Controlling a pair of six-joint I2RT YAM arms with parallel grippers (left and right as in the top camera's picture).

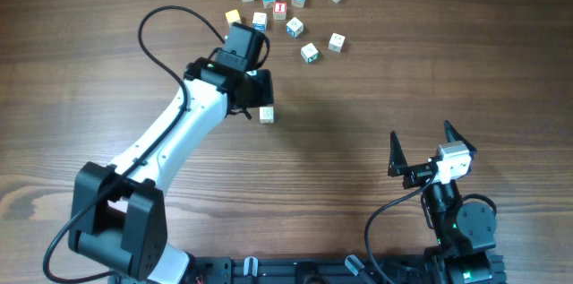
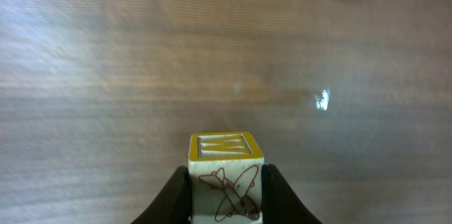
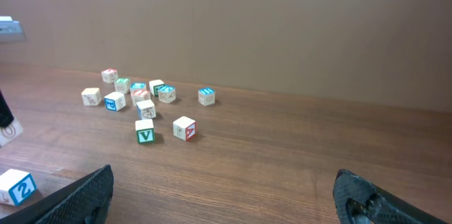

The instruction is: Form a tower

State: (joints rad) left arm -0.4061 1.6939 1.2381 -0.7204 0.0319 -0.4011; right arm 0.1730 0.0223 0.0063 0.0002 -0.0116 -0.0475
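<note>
Just off table [image 1: 385, 78] centre, toward 11 o'clock: pinches W cube [image 2: 226, 178] betw. left jaws, one dark finger [image 2: 169, 199] flat on each side face. Shows yellow-framed W on top, red winged-insect sketch on face toward wrist cam. Lifted, not resting on wood. Reaches in w/ left arm [image 1: 166, 132] from 7 o'clock corner: white link, black wrist, black cable looped at 10 o'clock. Seen from overhead, pale cube poking out at 6 o'clock side of wrist is the loose "2" cube.

Up at 12 o'clock edge: loose cubes [image 1: 295, 27] scattered single-layer, approx a dozen, letters in red, green, teal, blue. Two strays at 5 o'clock of bunch, per right wrist cam a green V cube [image 3: 144, 131] and a red-letter cube [image 3: 184, 128]. Also blue-framed "2" cube [image 3: 15, 186] at 8 o'clock of that view, near the fingertip there.

Down at 5 o'clock: right arm [image 1: 458, 217] upright over its base, right jaws spread wide, black fingertips [image 3: 81, 196] at both lower corners of own cam.

Tower: can't tell where; not made out as a stack in any view.
</note>
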